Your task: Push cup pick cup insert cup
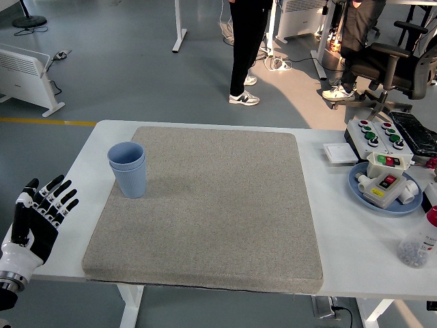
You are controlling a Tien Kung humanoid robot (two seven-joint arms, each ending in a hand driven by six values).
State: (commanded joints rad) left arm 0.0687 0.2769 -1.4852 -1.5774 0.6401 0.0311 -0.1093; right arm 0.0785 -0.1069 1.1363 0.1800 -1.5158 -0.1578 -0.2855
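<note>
We see the left hand (pixel 41 219) with fingers spread and straight — holding nothing, touching nothing — beyond the mat's (pixel 205 219) left edge, near its front corner. The blue cups (pixel 128 169) — one nested inside the other — stand upright on the mat's far-left part.

The left hand (pixel 39 219) hung at the table's near left corner, over its left edge, black palm facing up and forward, its black-tipped fingers (pixel 60 193) straight and slightly fanned, holding nothing. Its white wrist ran down toward the lower left corner of the view. The right arm was out of view
</note>
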